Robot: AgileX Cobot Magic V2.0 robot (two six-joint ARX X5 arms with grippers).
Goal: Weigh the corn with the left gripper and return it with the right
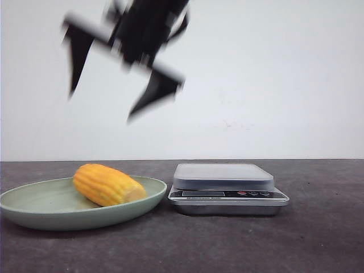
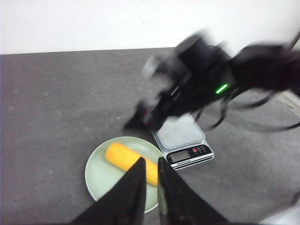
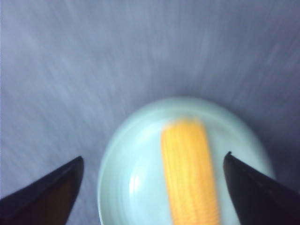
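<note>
The corn (image 1: pixel 108 185) lies on its side in a pale green plate (image 1: pixel 34 207). It also shows in the left wrist view (image 2: pixel 123 157) and, blurred, in the right wrist view (image 3: pixel 190 173). My right gripper (image 1: pixel 101 107) hangs blurred high above the plate, fingers spread wide and empty; in its own view the gripper (image 3: pixel 153 157) frames the corn from above. My left gripper (image 2: pixel 150 160) is far above the table, its fingers nearly together with nothing between them. It does not show in the front view.
A silver digital kitchen scale (image 1: pixel 223 176) stands just right of the plate, its platform bare; it also shows in the left wrist view (image 2: pixel 180 133). The blurred right arm (image 2: pixel 201 75) reaches over the scale and plate. Dark tabletop, white wall behind.
</note>
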